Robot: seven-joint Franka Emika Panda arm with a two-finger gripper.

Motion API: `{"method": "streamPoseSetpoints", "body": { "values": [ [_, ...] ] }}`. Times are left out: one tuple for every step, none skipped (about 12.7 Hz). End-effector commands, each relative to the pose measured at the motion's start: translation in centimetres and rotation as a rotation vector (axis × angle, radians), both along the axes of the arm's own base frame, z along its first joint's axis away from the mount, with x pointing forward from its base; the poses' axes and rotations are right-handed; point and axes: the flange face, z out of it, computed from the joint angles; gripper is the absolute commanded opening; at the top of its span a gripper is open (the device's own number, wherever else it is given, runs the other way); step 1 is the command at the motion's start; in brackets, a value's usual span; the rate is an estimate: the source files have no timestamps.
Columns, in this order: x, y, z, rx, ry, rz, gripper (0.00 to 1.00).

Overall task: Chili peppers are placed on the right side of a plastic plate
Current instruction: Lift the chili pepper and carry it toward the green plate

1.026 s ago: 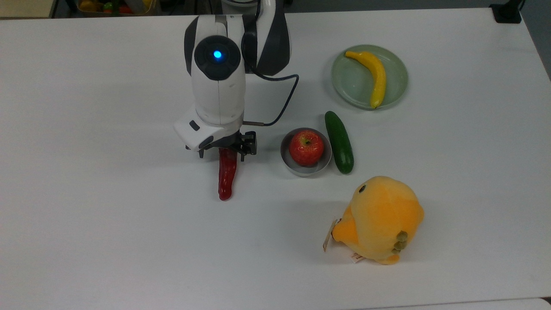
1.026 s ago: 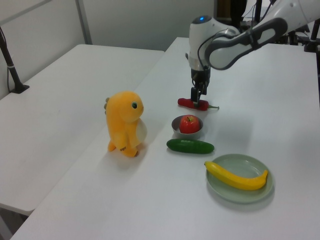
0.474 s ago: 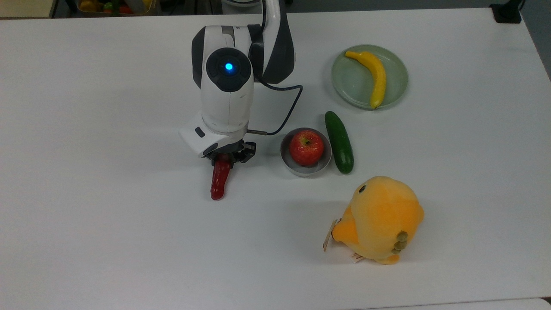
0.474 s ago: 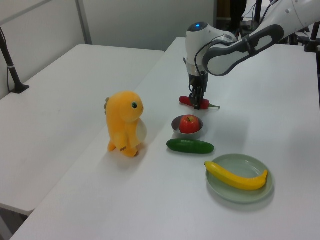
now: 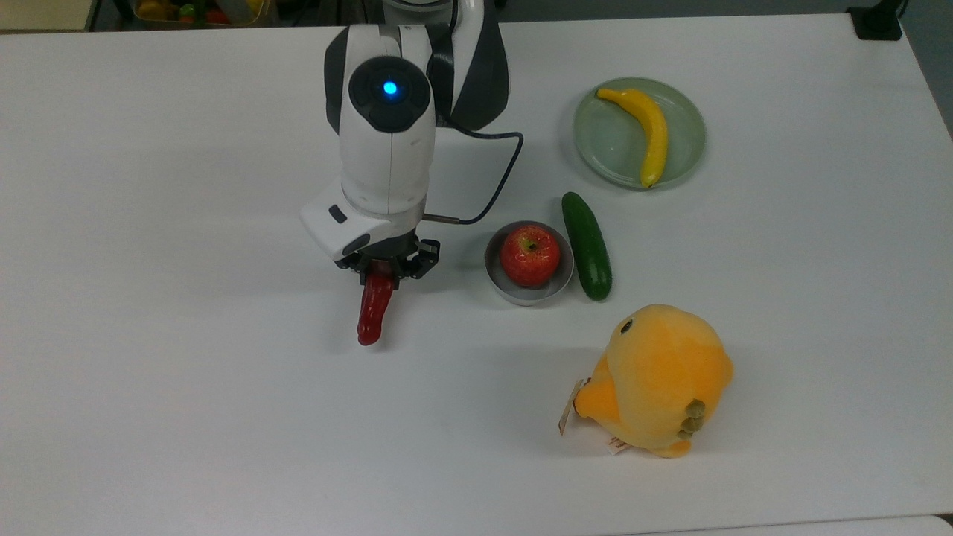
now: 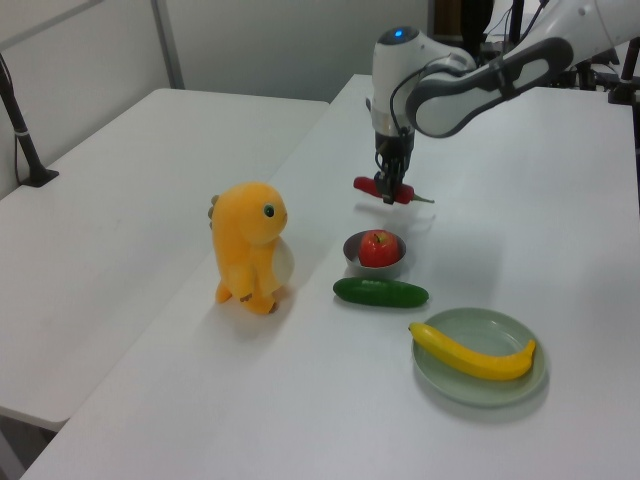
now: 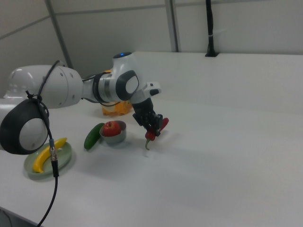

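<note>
Chili [image 5: 374, 307] clamped near its stem end by the pincer [image 5: 387, 266], lifted clear of the table [image 5: 186, 372], hanging about level in the left view. Toy [image 5: 659, 380] nearest in the top view, then bowl [image 5: 495, 277] with apple [image 5: 529, 254], cucumber [image 5: 587, 246] just beside. Plate [image 5: 607, 141] farthest, banana [image 5: 646, 132] on it.

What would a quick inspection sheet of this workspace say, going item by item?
Surface: white table, bare around the things.
Job's things: long glossy dark-red chili pepper lifted off the table; round pale green plastic plate holds a yellow banana.
Clutter: red apple in a small grey bowl, dark green cucumber beside it, orange plush toy.
Pincer: shut on the chili's stem end.
Cables: black cable looping from the wrist.
Surroundings: second white table.
</note>
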Motion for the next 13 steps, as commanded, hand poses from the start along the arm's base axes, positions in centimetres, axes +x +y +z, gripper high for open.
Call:
{"method": "streamPoseSetpoints", "body": {
  "values": [
    [-2.4, -0.3, 3.9, -0.002, -0.034, -0.016, 0.05],
    [-3.0, -0.2, 5.0, 0.001, -0.042, -0.014, 0.05],
    [-3.8, -0.2, 5.8, 0.002, -0.044, -0.015, 0.05],
    [-4.7, -0.1, 6.6, 0.002, -0.046, -0.012, 0.05],
    [-5.5, 0.6, 7.2, 0.006, -0.046, -0.003, 0.05],
    [-6.7, 1.4, 7.4, 0.009, -0.038, 0.013, 0.05],
    [-8.2, 1.8, 8.0, 0.011, -0.028, 0.018, 0.05],
    [-10.1, 3.1, 8.0, 0.014, -0.011, 0.04, 0.05],
    [-12.1, 4.5, 7.8, 0.012, 0.009, 0.069, 0.05],
    [-14.0, 5.7, 7.6, 0.004, 0.04, 0.094, 0.05],
    [-15.5, 7.0, 7.4, -0.008, 0.076, 0.117, 0.06],
    [-17.0, 8.5, 7.4, -0.015, 0.092, 0.143, 0.06],
    [-18.6, 10.2, 6.6, -0.023, 0.114, 0.169, 0.07]
  ]
}}
